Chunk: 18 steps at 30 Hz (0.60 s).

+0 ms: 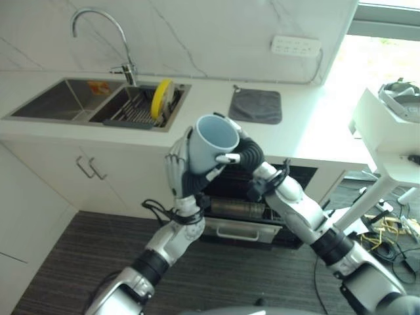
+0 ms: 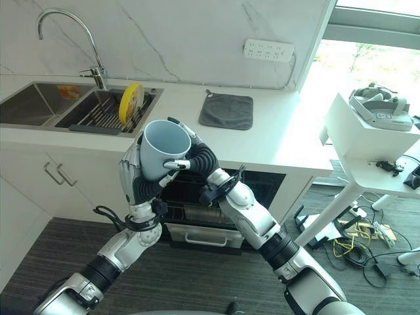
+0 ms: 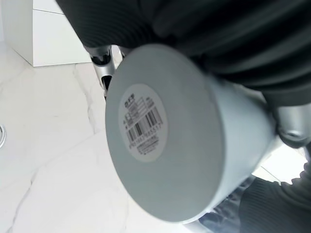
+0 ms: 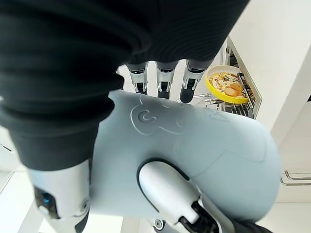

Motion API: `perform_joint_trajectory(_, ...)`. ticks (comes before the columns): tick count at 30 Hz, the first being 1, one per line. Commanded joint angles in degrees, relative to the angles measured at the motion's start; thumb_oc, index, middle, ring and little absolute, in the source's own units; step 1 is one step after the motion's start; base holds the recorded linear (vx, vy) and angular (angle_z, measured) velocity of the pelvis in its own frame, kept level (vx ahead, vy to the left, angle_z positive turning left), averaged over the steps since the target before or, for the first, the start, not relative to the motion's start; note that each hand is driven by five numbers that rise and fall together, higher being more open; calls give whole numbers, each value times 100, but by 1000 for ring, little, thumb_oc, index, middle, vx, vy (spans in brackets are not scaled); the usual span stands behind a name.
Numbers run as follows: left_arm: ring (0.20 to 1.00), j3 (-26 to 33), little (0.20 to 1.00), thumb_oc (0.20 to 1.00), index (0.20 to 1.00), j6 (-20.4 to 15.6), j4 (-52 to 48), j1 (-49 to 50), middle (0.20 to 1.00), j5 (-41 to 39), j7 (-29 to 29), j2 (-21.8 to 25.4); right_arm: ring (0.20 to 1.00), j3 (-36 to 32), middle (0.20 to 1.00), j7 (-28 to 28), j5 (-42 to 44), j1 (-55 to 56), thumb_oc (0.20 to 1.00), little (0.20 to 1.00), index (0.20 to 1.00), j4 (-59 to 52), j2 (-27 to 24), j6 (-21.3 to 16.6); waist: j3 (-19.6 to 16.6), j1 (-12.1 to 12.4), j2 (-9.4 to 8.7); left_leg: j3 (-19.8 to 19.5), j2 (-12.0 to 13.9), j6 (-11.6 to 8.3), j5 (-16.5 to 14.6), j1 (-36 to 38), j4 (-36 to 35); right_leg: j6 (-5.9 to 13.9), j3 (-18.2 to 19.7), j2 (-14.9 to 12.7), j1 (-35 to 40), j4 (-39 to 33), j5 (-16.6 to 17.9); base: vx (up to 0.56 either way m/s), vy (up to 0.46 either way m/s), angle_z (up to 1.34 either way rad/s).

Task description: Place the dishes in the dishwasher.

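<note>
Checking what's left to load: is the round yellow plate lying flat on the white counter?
No, the round yellow plate stands on edge in the rack inside the steel sink, left of the dark grey cloth.

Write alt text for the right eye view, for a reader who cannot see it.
The robot's left hand clasps a pale blue mug, with the right hand open around it, in front of an open dishwasher. Behind, a yellow plate stands in the sink rack, and a grey cloth lies on the counter.
</note>
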Motion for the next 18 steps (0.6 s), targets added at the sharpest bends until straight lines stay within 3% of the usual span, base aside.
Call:
perform_joint_trajectory(1,200,-729,200,200,200,-331,15,-814,200,243,-103,-24,1000,0,1000,9,129,-824,1000,1000,1000,-4,286,-102,124,191,-142,2,164,73,-95,-225,172,459,261,-571,458,617,-1056,0,0,0)
perform_joint_trajectory(4,200,-780,200,200,200,-314,24,-792,200,297,-125,-36,1000,-9,1000,18,67,-857,1000,1000,1000,3,274,-69,119,195,-149,0,161,75,-98,-226,170,455,271,-564,459,608,-1060,0,0,0)
perform_joint_trajectory(5,200,-792,200,200,200,-295,35,-799,200,290,-147,-31,896,-3,896,22,9,-860,896,896,896,1,263,-103,121,193,-151,-3,158,77,-101,-226,168,456,274,-563,460,605,-1059,0,0,0)
perform_joint_trajectory(7,200,-808,200,200,200,-299,70,-813,200,288,-178,-19,200,-6,200,-42,-153,-892,200,200,200,-19,250,-226,133,191,-152,-6,156,81,-103,-224,171,458,281,-560,449,614,-1052,0,0,0)
perform_joint_trajectory(10,200,-861,200,200,200,-272,88,-817,200,345,-219,-8,200,-6,200,-72,-283,-932,200,200,200,-63,207,-252,143,185,-153,-2,154,86,-112,-225,182,457,283,-560,448,614,-1050,0,0,0)
perform_joint_trajectory(11,200,-925,200,200,200,-64,85,-790,200,319,-359,14,200,-7,200,-97,-326,-956,200,200,200,-71,181,-252,157,187,-146,-9,151,88,-113,-225,186,459,279,-565,442,631,-1055,0,0,0)
perform_joint_trajectory(18,200,-1111,200,200,200,524,118,-904,200,415,-892,160,200,17,200,-277,-580,-1037,200,200,200,-80,141,-337,174,172,-108,-6,141,103,-130,-227,216,459,299,-570,451,628,-1065,0,0,0)
